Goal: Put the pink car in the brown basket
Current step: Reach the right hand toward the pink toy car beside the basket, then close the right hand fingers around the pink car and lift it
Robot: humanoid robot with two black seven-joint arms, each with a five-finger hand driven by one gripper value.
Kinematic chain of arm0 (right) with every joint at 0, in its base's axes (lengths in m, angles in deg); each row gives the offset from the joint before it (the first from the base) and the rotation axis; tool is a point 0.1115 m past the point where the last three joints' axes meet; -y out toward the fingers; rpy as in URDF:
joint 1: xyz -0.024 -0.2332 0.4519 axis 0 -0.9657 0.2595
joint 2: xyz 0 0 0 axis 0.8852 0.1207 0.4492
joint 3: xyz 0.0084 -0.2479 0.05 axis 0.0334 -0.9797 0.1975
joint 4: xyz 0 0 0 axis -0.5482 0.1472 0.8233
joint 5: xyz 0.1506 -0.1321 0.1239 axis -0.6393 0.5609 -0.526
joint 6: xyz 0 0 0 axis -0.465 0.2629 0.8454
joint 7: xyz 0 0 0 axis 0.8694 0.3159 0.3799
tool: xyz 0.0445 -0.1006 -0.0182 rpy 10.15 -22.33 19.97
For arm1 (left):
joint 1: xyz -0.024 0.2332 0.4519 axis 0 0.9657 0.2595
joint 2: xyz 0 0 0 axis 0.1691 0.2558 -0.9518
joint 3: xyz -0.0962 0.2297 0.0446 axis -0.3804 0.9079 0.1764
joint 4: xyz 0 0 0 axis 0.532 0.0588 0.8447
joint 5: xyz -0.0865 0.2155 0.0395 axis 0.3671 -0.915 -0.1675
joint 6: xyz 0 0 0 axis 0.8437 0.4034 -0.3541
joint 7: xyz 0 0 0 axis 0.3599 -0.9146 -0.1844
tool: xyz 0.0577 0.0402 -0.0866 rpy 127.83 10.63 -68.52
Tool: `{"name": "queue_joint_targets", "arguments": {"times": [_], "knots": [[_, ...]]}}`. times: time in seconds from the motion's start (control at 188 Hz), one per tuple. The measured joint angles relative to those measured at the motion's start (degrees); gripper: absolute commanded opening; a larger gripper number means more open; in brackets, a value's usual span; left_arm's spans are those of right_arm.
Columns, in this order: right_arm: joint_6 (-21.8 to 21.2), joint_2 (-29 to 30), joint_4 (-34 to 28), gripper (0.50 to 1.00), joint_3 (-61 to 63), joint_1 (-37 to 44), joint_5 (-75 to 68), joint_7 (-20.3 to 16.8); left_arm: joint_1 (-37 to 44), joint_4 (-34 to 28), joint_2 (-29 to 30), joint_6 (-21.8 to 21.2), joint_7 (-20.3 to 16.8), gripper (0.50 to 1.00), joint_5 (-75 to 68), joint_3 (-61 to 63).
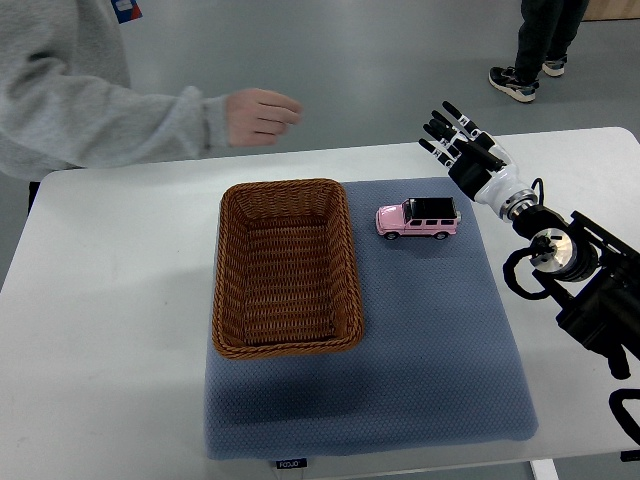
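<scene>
A pink toy car (419,218) with a black roof stands on the blue-grey mat (430,330), just right of the brown wicker basket (229,290). The basket holds nothing. My right hand (455,138) is raised above the table's far edge, up and to the right of the car and apart from it. Its fingers are spread and hold nothing. My left arm does not show.
A person's hand (258,116) in a grey sleeve (90,110) reaches over the far edge of the white table (110,300), above the basket. Another person's legs (535,50) stand on the floor at the back right.
</scene>
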Motion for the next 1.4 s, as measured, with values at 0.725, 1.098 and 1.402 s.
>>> {"name": "queue_joint_targets", "arguments": {"times": [0.725,1.098,1.402], "knots": [[-6.22,-10.31,-0.82,0.911,-13.24,9.73,37.23,-0.15,-0.02,0.17,0.0,0.0,-0.1,1.0,-0.05,-0.02],[-0.81,-14.77,-5.8,0.907,-27.25,15.63,61.12,0.0,-0.01,0.36,0.0,0.08,-0.09,1.0,-0.05,0.11],[4.4,-13.68,-5.67,0.907,-32.53,15.34,61.6,-0.17,-0.01,0.29,0.0,0.09,-0.09,1.0,-0.05,0.03]]}}
